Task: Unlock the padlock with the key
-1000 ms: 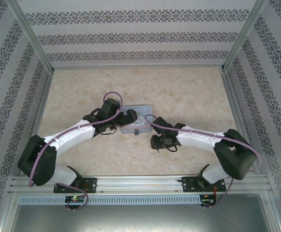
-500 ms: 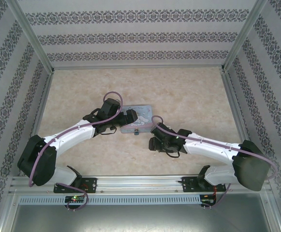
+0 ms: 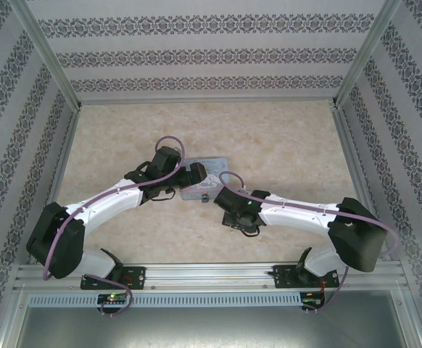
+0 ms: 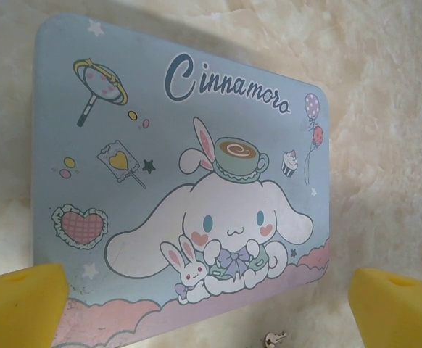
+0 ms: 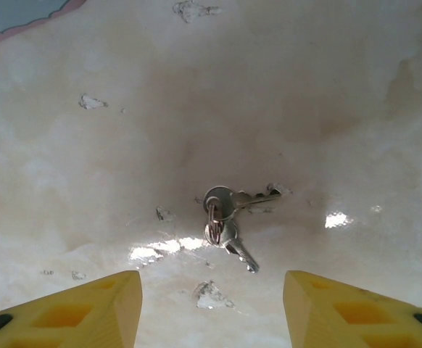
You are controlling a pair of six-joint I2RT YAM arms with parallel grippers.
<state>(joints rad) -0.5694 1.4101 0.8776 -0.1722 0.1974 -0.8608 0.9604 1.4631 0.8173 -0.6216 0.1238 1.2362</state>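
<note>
Hovering over the table [image 5: 66, 181], the right gripper [image 5: 212, 286] is held parted and empty, seemingly so the key [image 5: 222, 201], lying flat just ahead, can be straddled, while the left gripper [image 4: 207, 290] is spread wide over the tin [image 4: 160, 109].

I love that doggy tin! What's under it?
The tin lies flat on the pale marbled table. Anything beneath it is covered. Small keys lie beside its edge.

L jaws over tin [image 3: 215, 170]; R jaws beside tin's near edge.
</note>
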